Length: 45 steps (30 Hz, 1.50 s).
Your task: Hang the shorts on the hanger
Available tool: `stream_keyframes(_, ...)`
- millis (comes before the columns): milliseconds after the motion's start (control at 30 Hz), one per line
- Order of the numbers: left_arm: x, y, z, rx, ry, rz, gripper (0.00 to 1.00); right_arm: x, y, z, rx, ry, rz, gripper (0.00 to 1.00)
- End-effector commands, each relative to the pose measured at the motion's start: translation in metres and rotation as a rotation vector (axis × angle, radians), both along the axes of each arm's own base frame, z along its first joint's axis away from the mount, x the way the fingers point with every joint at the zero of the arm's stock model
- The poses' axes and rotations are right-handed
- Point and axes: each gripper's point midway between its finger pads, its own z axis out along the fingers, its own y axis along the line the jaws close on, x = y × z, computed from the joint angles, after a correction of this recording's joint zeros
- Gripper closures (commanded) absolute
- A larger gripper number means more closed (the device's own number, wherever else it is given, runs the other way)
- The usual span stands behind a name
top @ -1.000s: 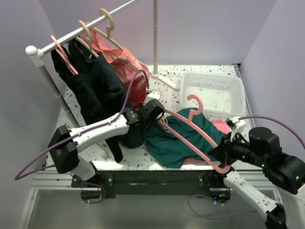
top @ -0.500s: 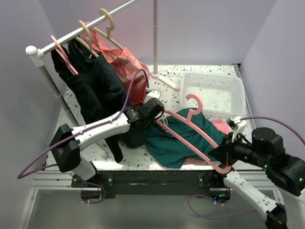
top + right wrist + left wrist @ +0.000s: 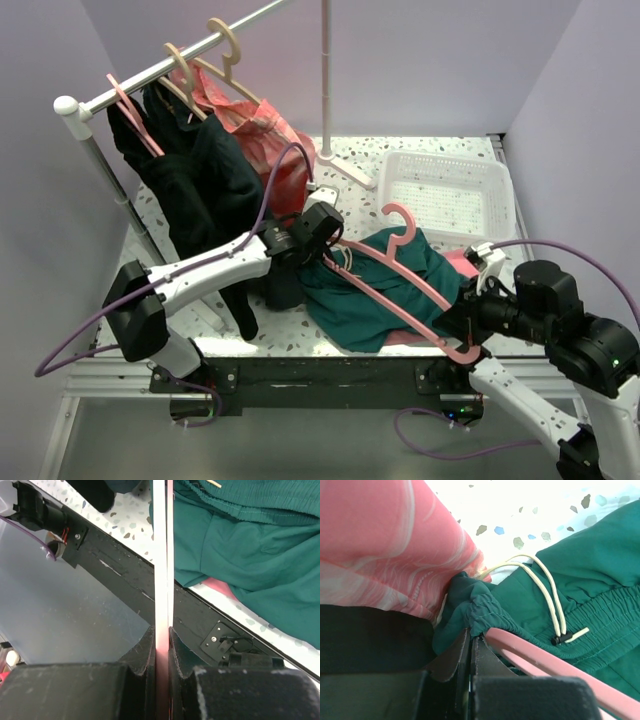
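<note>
The dark teal-green shorts [image 3: 378, 290] lie crumpled on the table in front of the arms. Their waistband and light drawstring [image 3: 552, 600] show in the left wrist view. My left gripper [image 3: 322, 240] is shut on the gathered waistband [image 3: 477, 607] at the shorts' left corner. The salmon-pink hanger [image 3: 400, 275] lies slanted over the shorts, hook to the back. Its left end [image 3: 530, 652] sits against the waistband beside my left fingers. My right gripper [image 3: 468, 330] is shut on the hanger's right end, seen as a thin pink bar [image 3: 161, 555] between the fingers.
A clothes rail [image 3: 180, 60] at the back left carries beige wooden hangers [image 3: 200, 60], dark garments [image 3: 200, 190] and a pink patterned garment [image 3: 385, 540]. A white perforated basket [image 3: 450, 195] stands at the back right. A white stand pole [image 3: 325, 80] rises behind. The table's front edge [image 3: 320, 355] is close.
The hanger has shifted a little left and lower over the shorts, its hook moving left. The right arm has drawn slightly left and back. The left gripper has stayed on the waistband.
</note>
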Motion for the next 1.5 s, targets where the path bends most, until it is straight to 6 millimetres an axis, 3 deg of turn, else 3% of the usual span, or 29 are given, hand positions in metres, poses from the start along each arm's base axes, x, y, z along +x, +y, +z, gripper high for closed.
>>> stream_keyframes(0, 0.000, -0.017, 0.034, -0.126, -0.054, -0.090, 1.00, -0.027, -0.009, -0.017, -0.084, 0.148, 0.063, 1.00)
stream_keyframes(333, -0.030, -0.033, 0.080, -0.267, -0.134, -0.334, 1.00, -0.001, 0.018, 0.015, -0.047, 0.114, 0.134, 1.00)
stream_keyframes(600, -0.070, -0.051, 0.100, -0.283, -0.178, -0.536, 1.00, 0.031, 0.051, 0.001, 0.036, 0.033, 0.188, 1.00)
stream_keyframes(767, -0.075, -0.043, 0.105, -0.256, -0.195, -0.554, 0.99, 0.039, 0.056, -0.003, 0.107, -0.095, 0.196, 1.00)
stream_keyframes(867, -0.073, -0.041, 0.112, -0.247, -0.227, -0.565, 0.87, 0.037, 0.061, -0.006, 0.174, -0.158, 0.215, 1.00)
stream_keyframes(933, -0.071, -0.040, 0.118, -0.236, -0.252, -0.573, 0.70, 0.036, 0.063, -0.008, 0.197, -0.172, 0.218, 1.00)
stream_keyframes(967, -0.069, -0.041, 0.118, -0.233, -0.254, -0.570, 0.53, 0.037, 0.064, -0.012, 0.202, -0.176, 0.215, 1.00)
stream_keyframes(1033, -0.068, -0.044, 0.128, -0.241, -0.276, -0.577, 0.48, 0.038, 0.063, -0.017, 0.197, -0.168, 0.205, 1.00)
stream_keyframes(1100, -0.068, -0.046, 0.135, -0.259, -0.287, -0.583, 0.35, 0.038, 0.063, -0.021, 0.195, -0.154, 0.196, 1.00)
stream_keyframes(1333, -0.073, -0.058, 0.159, -0.366, -0.338, -0.620, 0.12, 0.036, 0.061, -0.022, 0.195, -0.154, 0.194, 1.00)
stream_keyframes(1367, -0.073, -0.060, 0.155, -0.370, -0.333, -0.622, 0.10, 0.036, 0.061, -0.023, 0.193, -0.150, 0.193, 1.00)
stream_keyframes(1467, -0.067, -0.072, 0.155, -0.421, -0.316, -0.579, 0.10, 0.036, 0.060, -0.023, 0.190, -0.152, 0.191, 1.00)
